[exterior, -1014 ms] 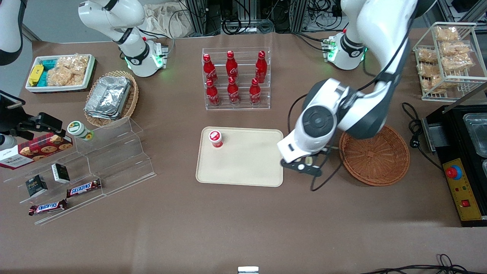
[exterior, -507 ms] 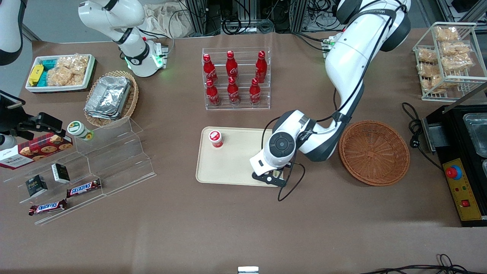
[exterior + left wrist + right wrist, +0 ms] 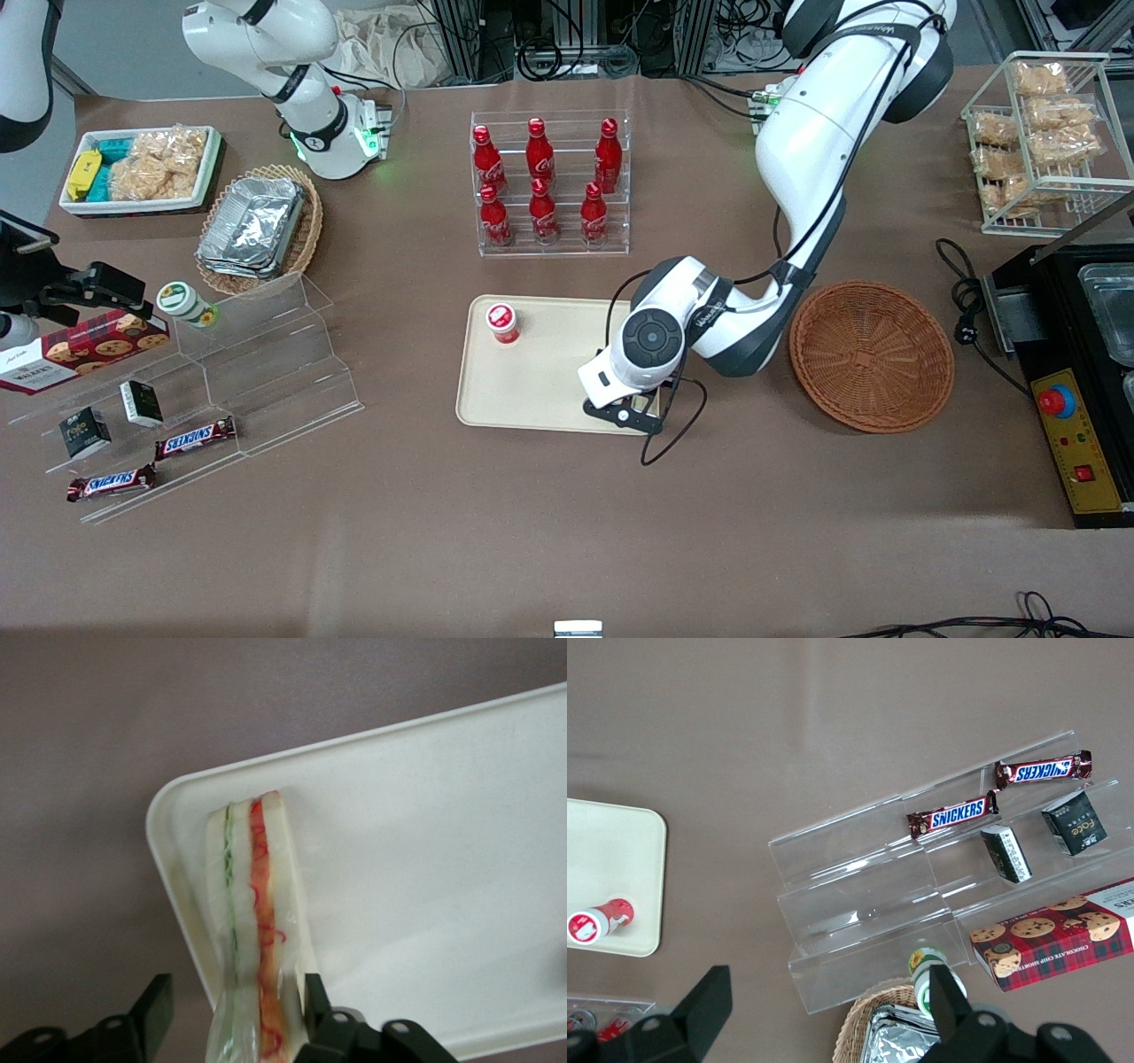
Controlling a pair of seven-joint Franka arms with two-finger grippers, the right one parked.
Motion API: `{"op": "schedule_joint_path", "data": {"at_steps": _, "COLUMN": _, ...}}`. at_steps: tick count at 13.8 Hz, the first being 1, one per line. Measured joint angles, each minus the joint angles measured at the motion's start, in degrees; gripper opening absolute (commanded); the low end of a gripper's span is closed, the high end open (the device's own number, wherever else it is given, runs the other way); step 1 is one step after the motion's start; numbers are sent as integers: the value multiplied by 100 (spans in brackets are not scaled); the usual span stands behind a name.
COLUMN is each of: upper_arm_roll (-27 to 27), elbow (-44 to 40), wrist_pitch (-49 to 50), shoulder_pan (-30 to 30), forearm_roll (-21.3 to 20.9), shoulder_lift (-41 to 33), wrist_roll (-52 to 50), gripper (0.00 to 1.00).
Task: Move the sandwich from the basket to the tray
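As it looks now: almost done.
Sandwich [image 3: 257,921]: at tray's [image 3: 540,390] 4 o'clock corner.
End effector [image 3: 232,1014]: open around it.
Left: back away.

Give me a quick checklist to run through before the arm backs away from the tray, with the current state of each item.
1. Sandwich over the tray, not the table: ok, it sits at a tray corner, inside the rim.
2. Gripper released: ok, one finger stands clear of the sandwich; whether the other touches the wrap, cannot tell.
3. Sandwich resting on the tray surface: cannot tell.
4. Basket emptied: ok, nothing shows in it.
5. Red-capped cup on the tray clear of the arm: ok, it stands apart.
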State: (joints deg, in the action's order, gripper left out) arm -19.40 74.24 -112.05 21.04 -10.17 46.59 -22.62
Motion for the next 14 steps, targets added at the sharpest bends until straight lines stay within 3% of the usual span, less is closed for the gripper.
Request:
{"op": "schedule_joint_path", "data": {"at_steps": 4, "upper_arm_roll": 1, "elbow": 287, "wrist_pitch": 514, "shoulder_pan": -287, "forearm_roll": 19, "shoulder_lift": -817, "wrist_roll": 0, "gripper": 100}}
{"op": "schedule_joint_path", "data": {"at_steps": 10, "upper_arm_roll": 3, "elbow": 2596, "wrist_pitch": 161, "shoulder_pan": -1281, "forearm_roll": 337, "shoulder_lift": -3152, "wrist_roll": 427, "gripper": 100}}
{"op": "schedule_joint_path", "data": {"at_steps": 14, "upper_arm_roll": 30, "elbow": 2773, "wrist_pitch": 882, "shoulder_pan": -1956, "forearm_roll": 662, "shoulder_lift": -3974, "wrist_roll": 1057, "gripper": 100}}
